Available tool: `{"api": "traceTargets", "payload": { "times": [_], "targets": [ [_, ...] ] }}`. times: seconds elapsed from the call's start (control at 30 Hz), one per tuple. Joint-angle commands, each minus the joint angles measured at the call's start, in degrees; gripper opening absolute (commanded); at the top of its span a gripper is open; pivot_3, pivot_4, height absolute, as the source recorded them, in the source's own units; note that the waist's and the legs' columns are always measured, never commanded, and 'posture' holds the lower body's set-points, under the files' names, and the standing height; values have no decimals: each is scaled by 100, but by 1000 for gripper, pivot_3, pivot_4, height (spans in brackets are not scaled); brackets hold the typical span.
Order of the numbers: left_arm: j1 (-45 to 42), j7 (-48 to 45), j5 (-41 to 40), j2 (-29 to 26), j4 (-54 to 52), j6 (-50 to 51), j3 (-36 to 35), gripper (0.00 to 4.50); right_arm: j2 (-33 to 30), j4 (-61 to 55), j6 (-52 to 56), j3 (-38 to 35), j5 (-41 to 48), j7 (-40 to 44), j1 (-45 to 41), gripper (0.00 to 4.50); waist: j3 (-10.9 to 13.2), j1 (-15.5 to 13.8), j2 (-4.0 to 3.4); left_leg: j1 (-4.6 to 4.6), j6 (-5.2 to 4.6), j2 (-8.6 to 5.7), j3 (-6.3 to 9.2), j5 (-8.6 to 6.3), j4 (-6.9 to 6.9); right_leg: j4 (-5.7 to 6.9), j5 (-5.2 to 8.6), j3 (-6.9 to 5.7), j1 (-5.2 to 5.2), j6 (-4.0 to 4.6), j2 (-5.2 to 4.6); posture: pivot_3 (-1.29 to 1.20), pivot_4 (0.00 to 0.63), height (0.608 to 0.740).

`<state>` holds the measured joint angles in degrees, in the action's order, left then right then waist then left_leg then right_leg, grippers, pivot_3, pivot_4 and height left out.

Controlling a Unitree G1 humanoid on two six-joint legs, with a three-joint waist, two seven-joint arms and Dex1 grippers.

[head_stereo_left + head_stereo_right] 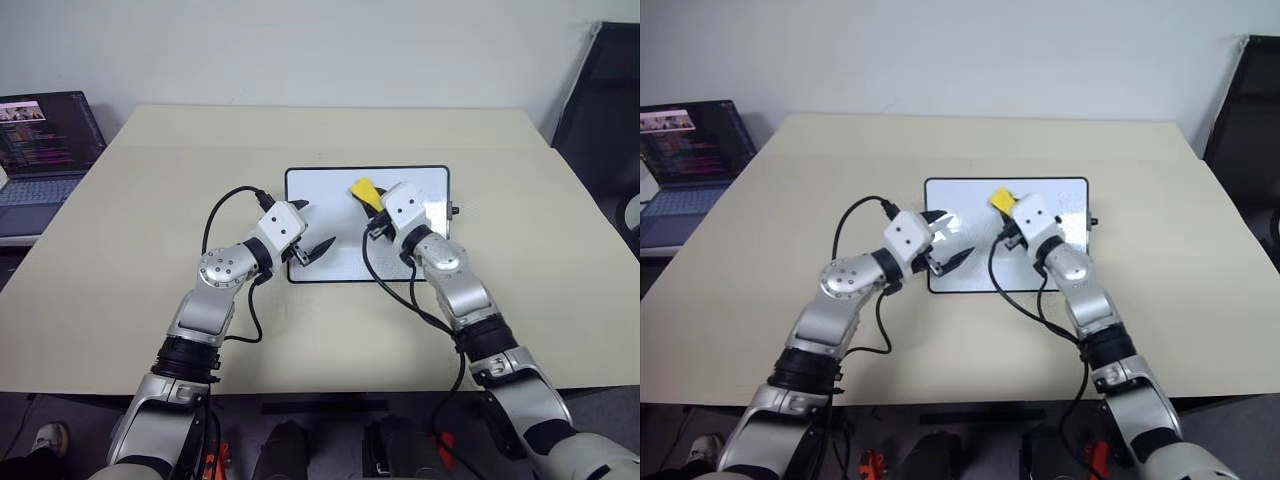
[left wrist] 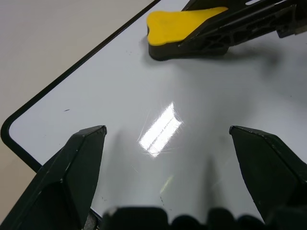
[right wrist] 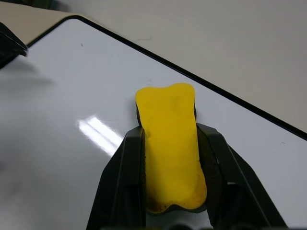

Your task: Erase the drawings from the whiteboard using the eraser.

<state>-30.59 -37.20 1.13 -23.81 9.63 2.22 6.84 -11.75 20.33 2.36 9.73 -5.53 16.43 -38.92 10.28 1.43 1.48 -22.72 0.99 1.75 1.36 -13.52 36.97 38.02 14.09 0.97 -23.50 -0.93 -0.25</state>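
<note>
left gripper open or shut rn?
Open. The left gripper has its two black fingers spread wide apart over the whiteboard, nothing between them.

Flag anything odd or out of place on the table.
Nothing stands out. The whiteboard lies flat and square on the table, and the right gripper holds the eraser on it.

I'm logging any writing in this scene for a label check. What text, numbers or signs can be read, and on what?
No text here can be read.
Laptop screen: rows of coloured lines, too small to read.
Whiteboard: no legible writing on the part that shows; a few tiny specks.
Eraser, held by the right end effector: no label visible.
</note>
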Motion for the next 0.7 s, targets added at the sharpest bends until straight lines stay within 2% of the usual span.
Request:
{"api": "traceTargets", "payload": {
  "times": [0.03, 0.3, 0.7],
  "targets": [
    [-104, -44, -69, 18, -143, -44, -3, 4500, -296, 45, 393, -331, -81, -178, 169, 1123, 0, 0, 0, 6, 0, -1, -1, 0, 1, 0, 0, 0, 6, -1, -1, 0, 150, 740],
    [-139, -65, -47, 82, -79, -61, 11, 4500, -475, -352, 580, -386, -48, -96, 516, 1123, -2, 6, 3, 23, 0, -1, -2, 0, -1, 0, 0, 4, 20, -1, 0, 0, 150, 740],
    [-132, -66, -45, 91, -62, -70, -20, 4500, -292, -444, 695, -323, -94, -106, 497, 1123, -2, 23, 3, 25, 0, 0, -3, 0, -2, -1, 0, 5, 20, -2, 1, 0, 150, 740]
  ]
}}
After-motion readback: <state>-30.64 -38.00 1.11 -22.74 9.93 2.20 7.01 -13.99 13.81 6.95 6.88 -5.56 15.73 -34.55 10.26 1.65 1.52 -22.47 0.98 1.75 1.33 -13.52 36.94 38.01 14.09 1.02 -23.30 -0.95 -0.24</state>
